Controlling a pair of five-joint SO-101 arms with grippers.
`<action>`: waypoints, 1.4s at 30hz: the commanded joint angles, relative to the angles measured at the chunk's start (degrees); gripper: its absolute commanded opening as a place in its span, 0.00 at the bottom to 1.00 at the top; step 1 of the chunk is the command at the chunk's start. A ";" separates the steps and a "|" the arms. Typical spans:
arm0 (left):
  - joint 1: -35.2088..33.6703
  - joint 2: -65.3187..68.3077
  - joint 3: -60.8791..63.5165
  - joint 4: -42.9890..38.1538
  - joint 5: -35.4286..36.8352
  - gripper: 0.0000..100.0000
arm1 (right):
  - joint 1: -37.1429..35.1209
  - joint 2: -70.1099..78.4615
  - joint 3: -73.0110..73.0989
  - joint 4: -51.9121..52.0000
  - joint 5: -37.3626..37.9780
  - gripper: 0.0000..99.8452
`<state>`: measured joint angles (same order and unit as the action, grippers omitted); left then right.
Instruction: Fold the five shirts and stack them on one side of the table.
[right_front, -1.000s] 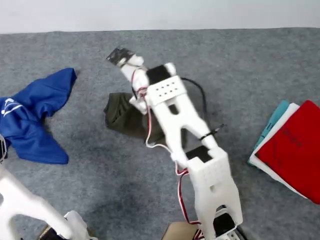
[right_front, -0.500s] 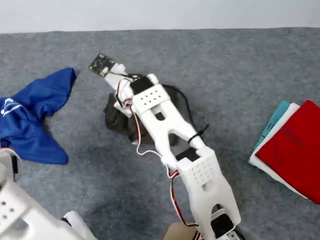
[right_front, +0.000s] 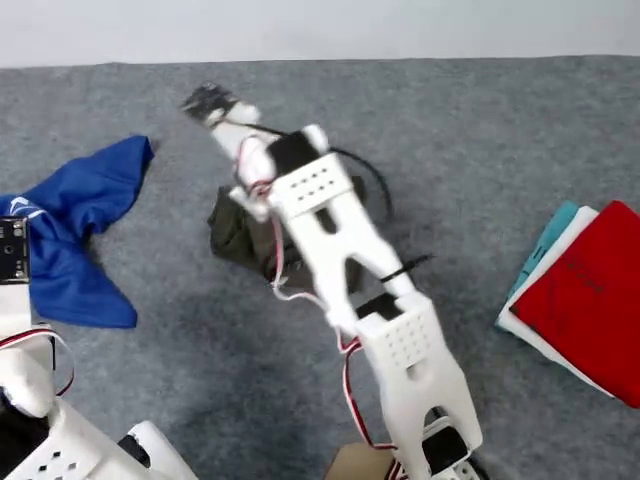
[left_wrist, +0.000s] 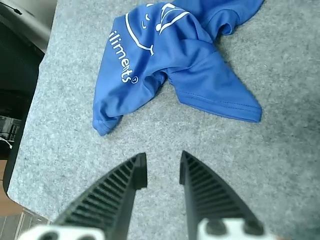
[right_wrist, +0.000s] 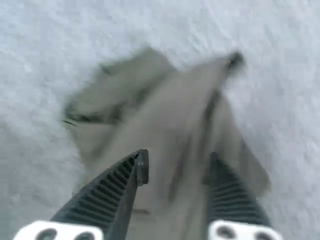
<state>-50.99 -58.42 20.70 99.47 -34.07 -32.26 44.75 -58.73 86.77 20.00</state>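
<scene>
Grey felt worktop (right_front: 480, 130) holds folded shirts (right_front: 585, 290) stacked at one edge. A blue shirt (left_wrist: 170, 55) and an olive shirt (right_front: 235, 235) lie crumpled. The right tool (right_wrist: 176, 167) hovers partly open over the olive shirt; the left tool (left_wrist: 162, 167), narrowly parted and empty, is near the blue. The olive shirt seems to be the one in hand: next, lower and pinch an edge.

Table (right_front: 500, 150): left shirt (right_front: 70, 240) at the left edge; middle shirt (right_front: 235, 235) at centre, partly beneath the right arm (right_front: 340, 240). Folded stack (right_front: 580, 290) at the right edge, well apart from both shirts.
</scene>
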 joint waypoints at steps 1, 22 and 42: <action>-0.18 -0.35 0.04 0.97 -0.35 0.12 | 5.49 -0.22 -3.25 1.45 1.67 0.01; -0.18 -0.09 0.13 0.97 -0.26 0.12 | -14.20 8.22 -18.55 4.00 4.31 0.01; 0.09 -0.35 2.86 0.62 -0.35 0.12 | 0.22 9.54 -2.90 0.04 4.40 0.01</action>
<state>-50.99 -58.59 23.69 99.47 -34.15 -30.51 56.53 -63.65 90.81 23.78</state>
